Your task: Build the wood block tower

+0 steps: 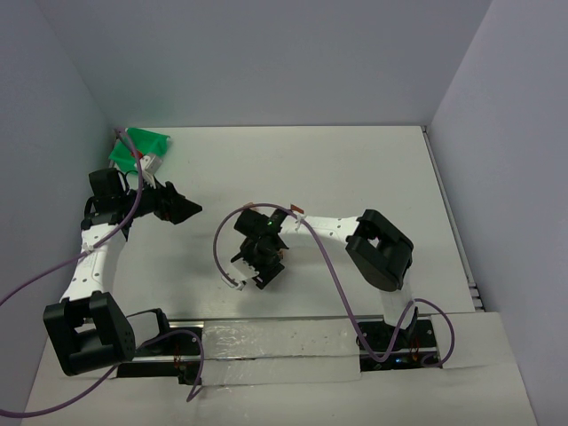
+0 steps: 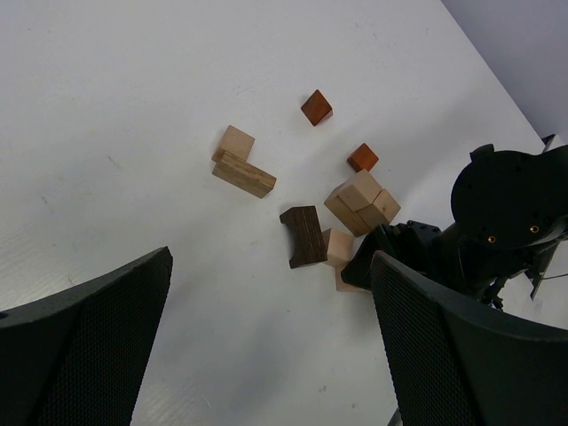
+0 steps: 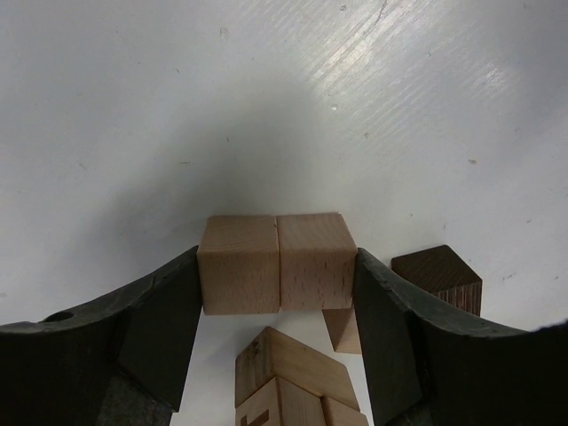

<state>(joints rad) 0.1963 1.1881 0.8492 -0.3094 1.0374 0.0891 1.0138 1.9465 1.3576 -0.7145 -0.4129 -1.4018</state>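
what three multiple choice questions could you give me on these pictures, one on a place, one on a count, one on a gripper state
1. Where is the green bin?
A. far left corner of the table
B. near right corner
C. dead centre

2. How many reddish cubes show in the left wrist view?
A. none
B. two
C. five

3. How is the right gripper?
A. wide open, nothing between
B. fully shut, empty
C. closed against two tan cubes side by side

Answers:
1 A, the overhead view shows it by the far left wall corner.
2 B, two lie apart on the white top.
3 C, the jaws press the pair's outer faces.
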